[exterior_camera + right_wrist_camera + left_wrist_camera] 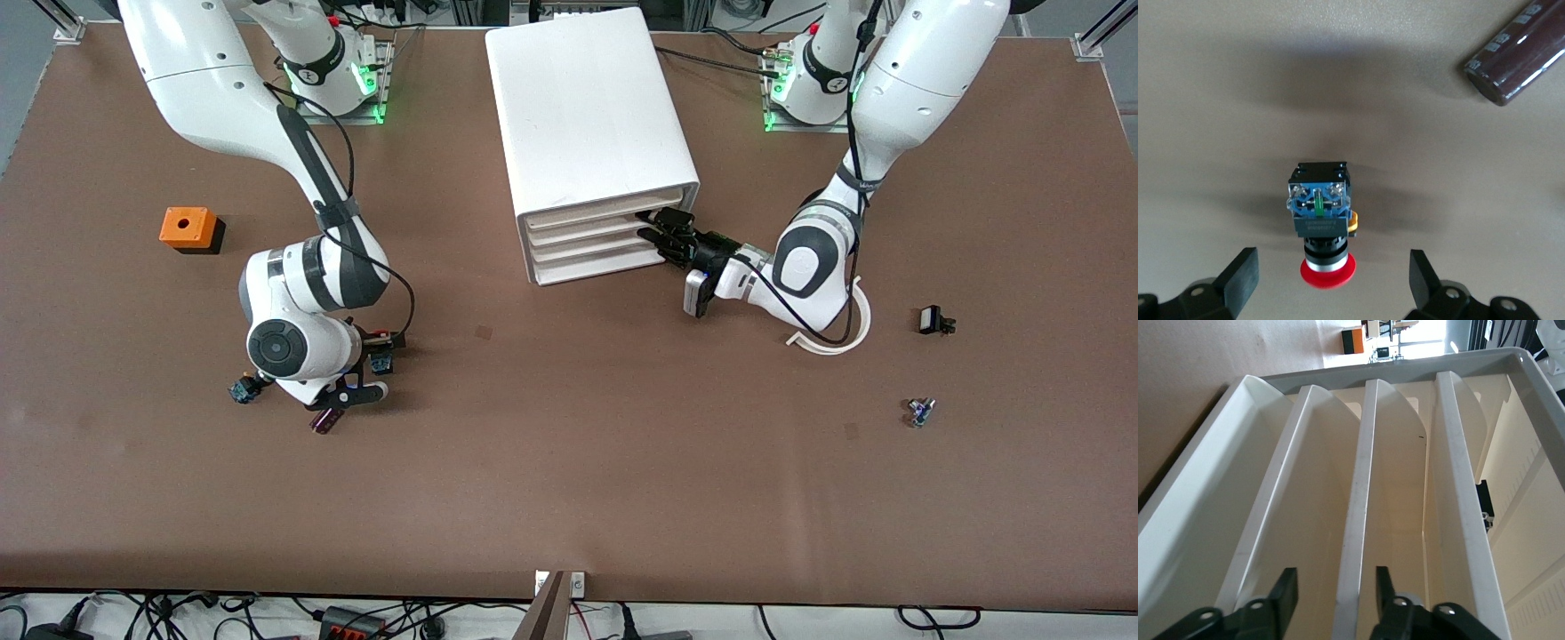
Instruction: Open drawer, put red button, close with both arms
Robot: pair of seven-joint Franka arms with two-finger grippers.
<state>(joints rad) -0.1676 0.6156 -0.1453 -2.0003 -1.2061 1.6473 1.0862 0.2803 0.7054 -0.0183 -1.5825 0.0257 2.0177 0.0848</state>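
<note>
Dark cylinder (322, 421) beside red button (1323, 220).

High front camera (facing arms); close wrist cameras.

No text, label, brand or number can be read on anything in view.

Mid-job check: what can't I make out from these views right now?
- Front view: the red button is partly hidden under the right arm. Only the right wrist view shows it whole, below the open right gripper.
- Front view: the left gripper covers the end of the drawer fronts, so which one it straddles is unclear.
- Front view: a small part toward the left arm's end is too small to identify.
</note>
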